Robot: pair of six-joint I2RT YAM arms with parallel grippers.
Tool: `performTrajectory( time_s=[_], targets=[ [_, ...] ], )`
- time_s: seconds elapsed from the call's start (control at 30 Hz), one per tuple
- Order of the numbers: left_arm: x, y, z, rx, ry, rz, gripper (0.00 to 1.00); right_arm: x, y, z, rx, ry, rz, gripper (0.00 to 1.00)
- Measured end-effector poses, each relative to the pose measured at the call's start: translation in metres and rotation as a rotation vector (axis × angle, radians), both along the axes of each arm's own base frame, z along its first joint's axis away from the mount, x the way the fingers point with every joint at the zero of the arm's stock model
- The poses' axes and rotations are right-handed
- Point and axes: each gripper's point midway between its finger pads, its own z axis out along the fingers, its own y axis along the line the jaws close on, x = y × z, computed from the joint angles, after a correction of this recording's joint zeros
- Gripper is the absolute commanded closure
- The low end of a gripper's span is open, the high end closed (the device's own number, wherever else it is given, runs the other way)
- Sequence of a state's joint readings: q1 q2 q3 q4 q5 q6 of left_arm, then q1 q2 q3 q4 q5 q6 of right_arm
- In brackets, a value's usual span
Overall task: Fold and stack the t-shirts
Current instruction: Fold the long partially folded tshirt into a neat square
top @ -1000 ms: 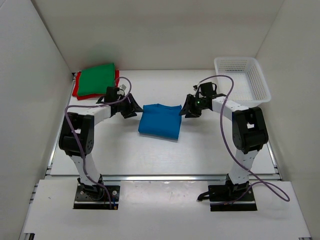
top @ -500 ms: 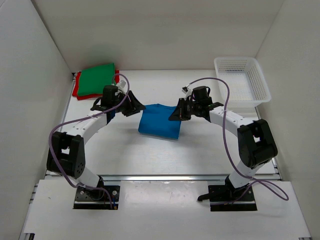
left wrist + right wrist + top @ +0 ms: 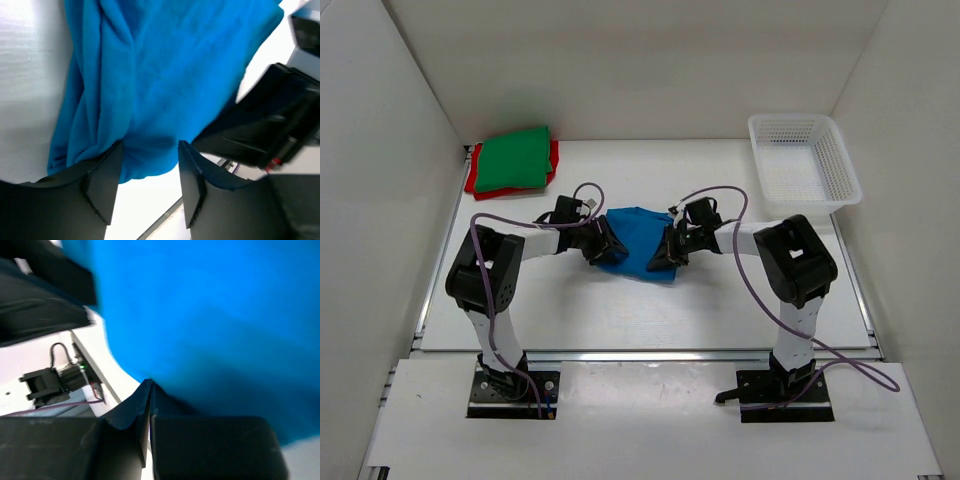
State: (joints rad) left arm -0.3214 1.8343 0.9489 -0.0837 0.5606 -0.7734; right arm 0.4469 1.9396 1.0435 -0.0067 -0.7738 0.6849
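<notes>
The blue t-shirt (image 3: 634, 238) lies bunched at the middle of the table, between both grippers. My left gripper (image 3: 603, 246) is at its left edge. In the left wrist view this gripper (image 3: 150, 148) is open, and the blue t-shirt (image 3: 165, 75) has its hem reaching between the fingertips (image 3: 191, 165). My right gripper (image 3: 663, 254) is at the shirt's right edge. In the right wrist view it (image 3: 150, 384) is shut, its tips pinching the hem of the blue t-shirt (image 3: 215, 310). A folded green t-shirt (image 3: 516, 158) lies on a folded red t-shirt (image 3: 471, 180) at the back left.
A white mesh basket (image 3: 804, 160) stands at the back right corner. White walls close in the table on the left, back and right. Both arms reach low across the table towards the centre, with their cables looping above them.
Both grippers have come down and inwards onto the blue t-shirt's side edges. The right gripper has shut. The shirt has nearly the same shape and width as before.
</notes>
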Motion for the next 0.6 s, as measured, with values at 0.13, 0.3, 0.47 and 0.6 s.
performTrajectory(
  time_s=[0.13, 0.3, 0.47, 0.6],
  targets=[
    [0.002, 0.002, 0.004, -0.011, -0.001, -0.01, 0.34, 0.0, -0.012, -0.009, -0.036, 0.026, -0.01, 1.0],
    [0.008, 0.012, 0.02, -0.014, -0.035, 0.006, 0.33, 0.005, -0.018, -0.006, -0.042, 0.011, -0.015, 1.0],
    [0.032, 0.032, 0.045, 0.023, -0.107, 0.03, 0.29, 0.007, -0.019, 0.0, -0.047, -0.013, -0.014, 1.0],
    [0.05, 0.046, 0.05, 0.123, -0.164, 0.031, 0.33, 0.007, -0.019, 0.001, -0.051, -0.023, -0.009, 1.0]
  ],
)
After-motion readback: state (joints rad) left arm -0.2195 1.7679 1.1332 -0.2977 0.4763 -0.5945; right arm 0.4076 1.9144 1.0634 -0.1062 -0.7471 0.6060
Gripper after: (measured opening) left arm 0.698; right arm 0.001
